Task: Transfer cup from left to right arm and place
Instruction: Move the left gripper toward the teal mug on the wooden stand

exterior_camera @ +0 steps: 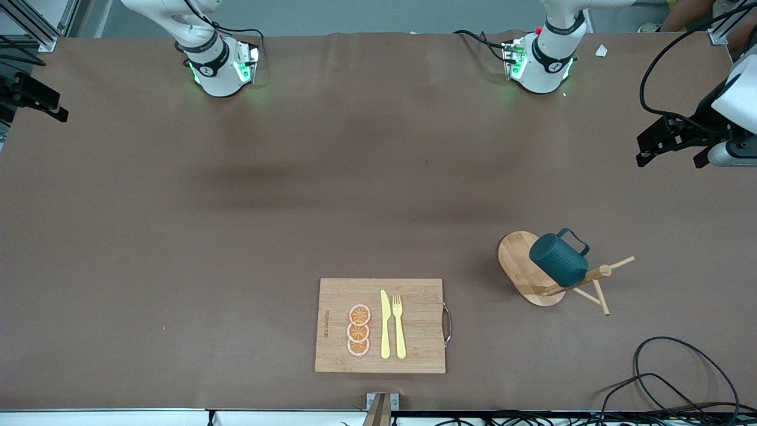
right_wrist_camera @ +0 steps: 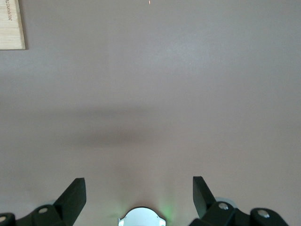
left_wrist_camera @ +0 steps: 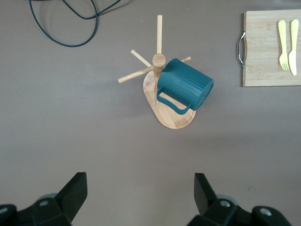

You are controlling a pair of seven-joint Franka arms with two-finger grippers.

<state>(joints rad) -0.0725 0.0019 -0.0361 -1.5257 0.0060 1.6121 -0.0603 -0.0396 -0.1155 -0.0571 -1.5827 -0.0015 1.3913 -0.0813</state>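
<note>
Teal and ribbed, the cup (exterior_camera: pixel 558 258) hangs tilted on the wooden peg rack (exterior_camera: pixel 532 278), its loop handle sticking out free and its body resting above the rack's oval base. The rack stands on the brown table (exterior_camera: pixel 177 236) toward the left arm's end, fairly near the front camera. In the left wrist view the cup (left_wrist_camera: pixel 185 89) shows its dark side and handle, while its inside cannot be made out from either angle.

Beside the rack, toward the middle of the table and a little nearer the front camera, lies a bamboo cutting board (exterior_camera: pixel 381 325) with a metal handle on the edge facing the rack. On it rest a yellow knife (exterior_camera: pixel 385 324) and a yellow fork (exterior_camera: pixel 399 325) side by side, and next to them a row of three orange slices (exterior_camera: pixel 358 331), possibly toy ones.

A black cable (exterior_camera: pixel 680 378) loops on the table's corner near the rack.

The left gripper (left_wrist_camera: pixel 141 200) hangs in the air over bare table, well apart from the cup, its fingers spread wide and holding nothing. The right gripper (right_wrist_camera: pixel 139 197) is likewise up over bare table with fingers parted and nothing between them; this arm waits.
</note>
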